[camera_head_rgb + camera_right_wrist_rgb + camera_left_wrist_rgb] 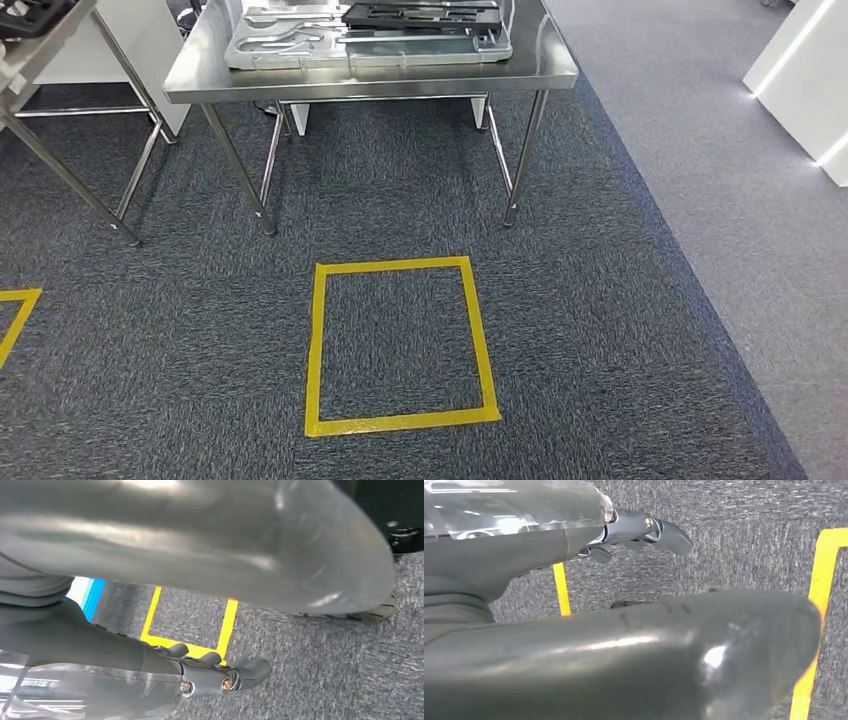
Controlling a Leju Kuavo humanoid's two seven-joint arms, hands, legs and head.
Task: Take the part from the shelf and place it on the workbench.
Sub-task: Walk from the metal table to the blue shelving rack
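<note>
A steel workbench (370,85) stands ahead at the top of the head view. On it lies a grey tray (370,52) with silver parts (290,25) and a flat black part (420,14). My left hand (574,630) hangs over the carpet, its thumb big in the foreground and its fingers (659,530) stretched out apart, holding nothing. My right hand (110,645) hangs the same way, with its fingers (235,675) extended and nothing in them.
A yellow tape square (400,345) marks the dark carpet in front of the workbench. Another steel frame (40,60) with a dark object (30,15) on top stands at the far left. Lighter grey floor (750,200) and a white unit (805,80) lie to the right.
</note>
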